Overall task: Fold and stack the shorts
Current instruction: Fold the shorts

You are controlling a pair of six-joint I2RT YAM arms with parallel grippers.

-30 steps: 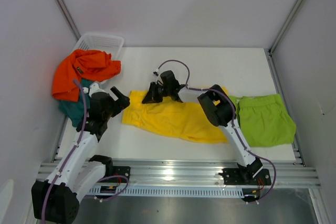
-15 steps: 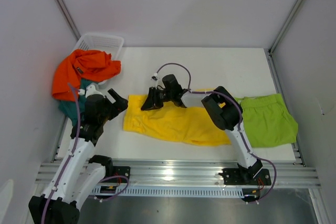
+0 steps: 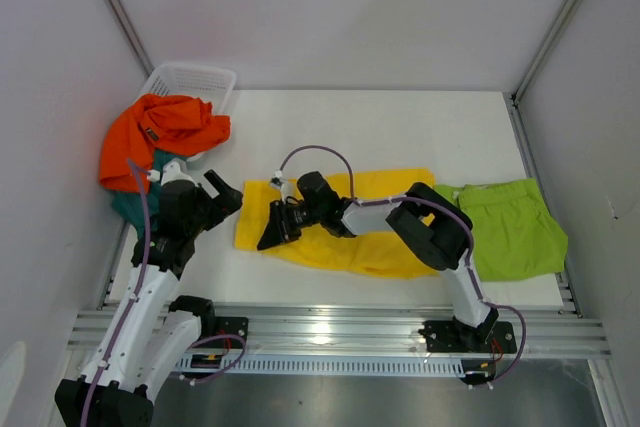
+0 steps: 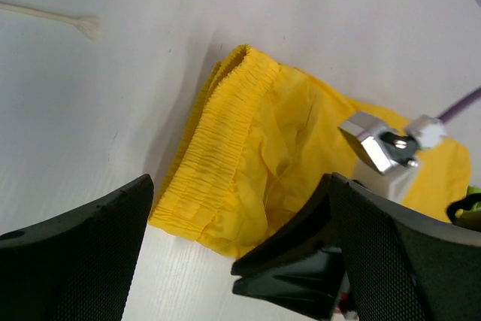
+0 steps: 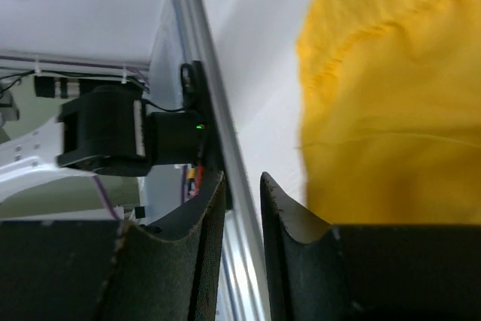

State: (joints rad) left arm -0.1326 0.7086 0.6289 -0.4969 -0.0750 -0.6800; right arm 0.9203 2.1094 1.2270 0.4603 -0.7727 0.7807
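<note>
The yellow shorts (image 3: pixel 380 232) lie flattened across the middle of the table, with the gathered waistband at the left (image 4: pixel 218 133). They also show in the right wrist view (image 5: pixel 391 95). My right gripper (image 3: pixel 270 234) reaches left over them, tips at their near-left edge. Its jaws (image 5: pixel 242 178) stand almost shut with a narrow empty gap; the cloth lies beside them, not between them. My left gripper (image 3: pixel 226 194) is open and empty just left of the waistband (image 4: pixel 240 182). Lime green shorts (image 3: pixel 510 227) lie folded at the right. Orange shorts (image 3: pixel 165 132) lie over teal shorts (image 3: pixel 133 209) at the far left.
A white mesh basket (image 3: pixel 195 77) stands at the back left, partly under the orange shorts. A white zip tie (image 4: pixel 52 16) lies on the table beyond the waistband. The aluminium rail (image 3: pixel 330 322) runs along the near table edge.
My right gripper has moved from the far edge of the yellow shorts down across them to their near-left edge. The left gripper has barely moved.
</note>
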